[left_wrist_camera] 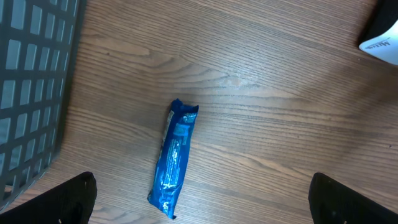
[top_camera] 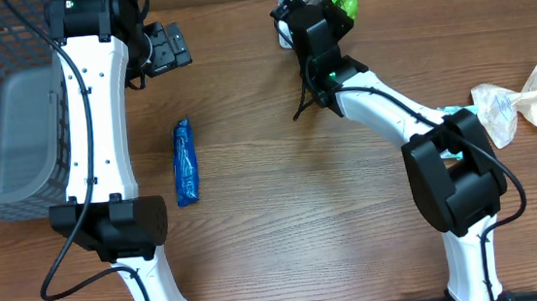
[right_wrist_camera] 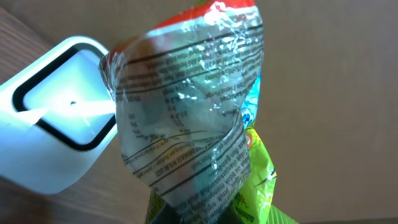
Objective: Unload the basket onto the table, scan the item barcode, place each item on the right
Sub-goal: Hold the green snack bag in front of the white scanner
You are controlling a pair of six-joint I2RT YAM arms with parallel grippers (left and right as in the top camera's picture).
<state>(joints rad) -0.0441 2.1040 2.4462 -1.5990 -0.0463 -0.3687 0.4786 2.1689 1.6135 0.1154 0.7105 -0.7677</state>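
Just beside your right gripper point(top_camera: 318, 2), on its left in the wrist view, sits the white scanner point(right_wrist_camera: 56, 140). The gripper's fingers are pressed together on a crinkled snack packet point(right_wrist_camera: 193, 106), pinching it from below and holding it close by the scanner window. Pick-up and carry look done. You see only fine print and no barcode, so the scan seems unconfirmed. Your left gripper point(left_wrist_camera: 202, 193) hangs spread and empty above a blue wrapper point(left_wrist_camera: 174, 158).

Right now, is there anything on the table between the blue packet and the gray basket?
Just bare table. The left wrist view shows nothing lying between the blue packet and the basket; overhead, only the robot's left arm crosses above.
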